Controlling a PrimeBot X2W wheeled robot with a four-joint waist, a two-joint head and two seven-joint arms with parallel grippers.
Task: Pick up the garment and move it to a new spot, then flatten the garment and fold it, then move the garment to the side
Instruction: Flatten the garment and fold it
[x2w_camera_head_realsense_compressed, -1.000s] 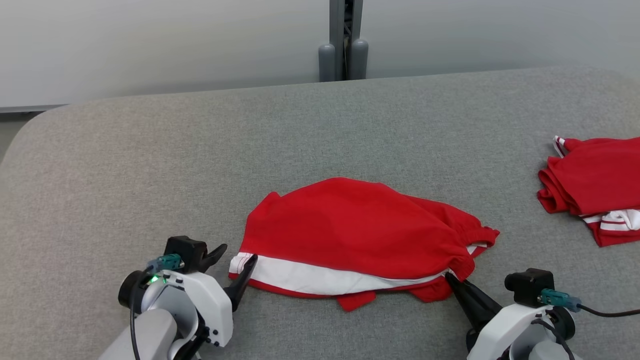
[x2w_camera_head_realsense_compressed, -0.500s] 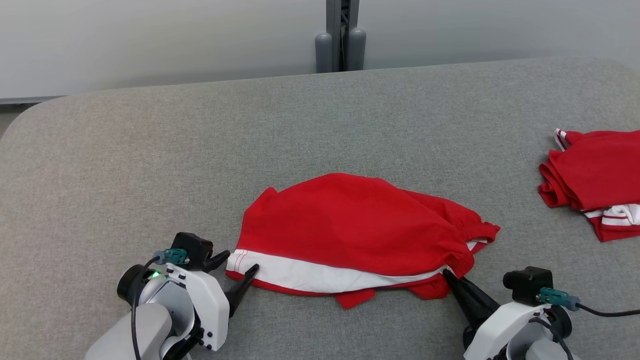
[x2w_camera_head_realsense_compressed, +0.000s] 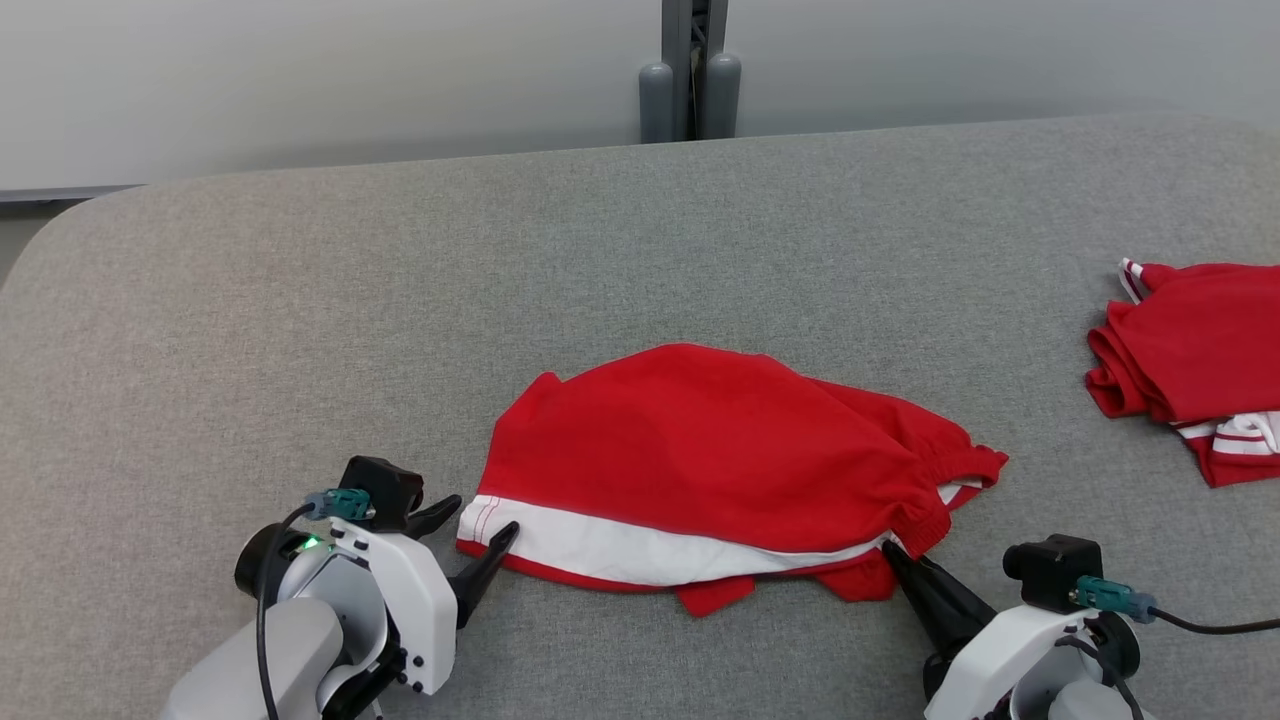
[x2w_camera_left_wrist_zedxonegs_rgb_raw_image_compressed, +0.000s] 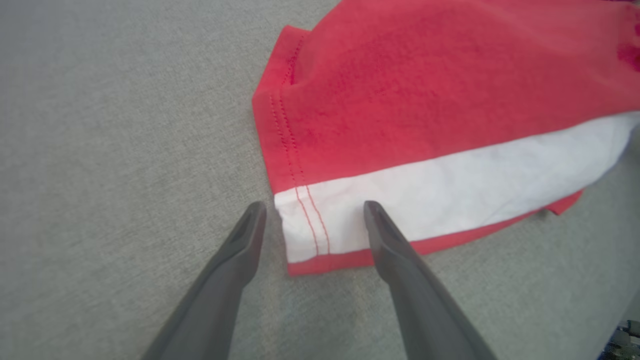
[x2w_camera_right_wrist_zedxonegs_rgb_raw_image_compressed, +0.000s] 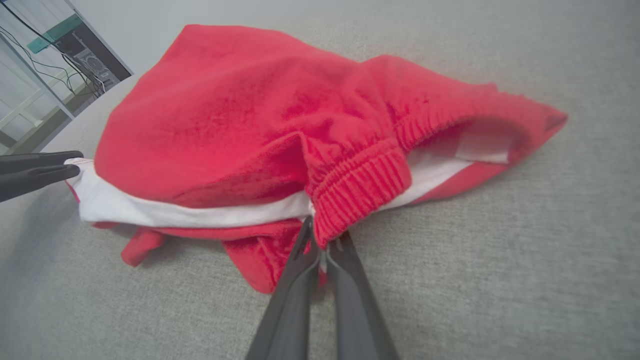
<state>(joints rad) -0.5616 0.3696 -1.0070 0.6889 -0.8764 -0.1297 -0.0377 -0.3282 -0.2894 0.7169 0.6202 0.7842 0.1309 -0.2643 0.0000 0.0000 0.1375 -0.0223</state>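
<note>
At the near middle of the desk (x2w_camera_head_realsense_compressed: 300, 300) lies the red garment (x2w_camera_head_realsense_compressed: 700, 450), bunched up. The left pincer (x2w_camera_head_realsense_compressed: 487, 513) has inched in and now stands wide around its white corner (x2w_camera_left_wrist_zedxonegs_rgb_raw_image_compressed: 300, 225) at 8 o'clock; the right pincer (x2w_camera_head_realsense_compressed: 893, 552) stays squeezed on the stretchy band (x2w_camera_right_wrist_zedxonegs_rgb_raw_image_compressed: 360, 190) at 4 o'clock. Next, I think, the left must shut.

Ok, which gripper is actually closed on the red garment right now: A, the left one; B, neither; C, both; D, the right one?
D: the right gripper is shut on the elastic waistband of the red garment, while the left gripper is open, its fingers straddling the white hem corner.
</note>
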